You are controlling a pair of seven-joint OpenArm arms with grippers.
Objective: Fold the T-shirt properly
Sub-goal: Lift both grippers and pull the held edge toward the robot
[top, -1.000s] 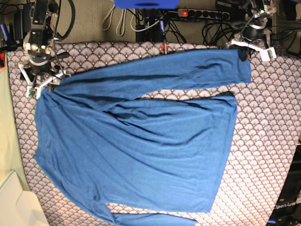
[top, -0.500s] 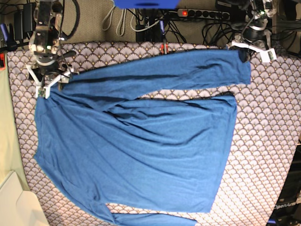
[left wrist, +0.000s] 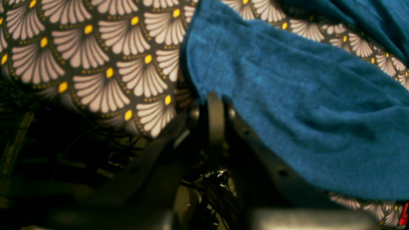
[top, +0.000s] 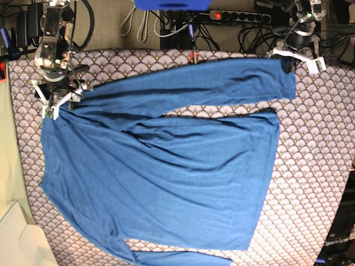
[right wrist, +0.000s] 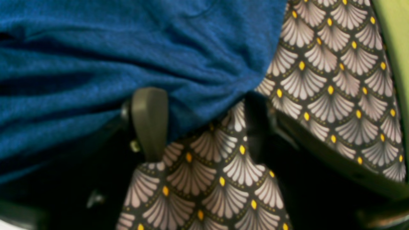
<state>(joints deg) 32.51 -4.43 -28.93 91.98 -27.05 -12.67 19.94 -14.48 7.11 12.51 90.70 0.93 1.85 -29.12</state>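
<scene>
The blue T-shirt lies spread flat on the patterned table, one long sleeve stretched along the far side. My left gripper sits at that sleeve's cuff. In the left wrist view its fingers are pressed together, and the T-shirt's cuff corner runs into them. My right gripper is at the shoulder end of the shirt. In the right wrist view it stands open, low over the table, with the edge of the T-shirt bunched between its fingers.
The scallop-patterned cloth covers the table. A power strip and tangled cables lie behind the far edge. A pale green surface borders the left side, with a cream box at the near left corner.
My right gripper has shifted a little to the right onto the shoulder edge and its jaws are still as open as before. The left gripper and the sleeve have stayed put.
</scene>
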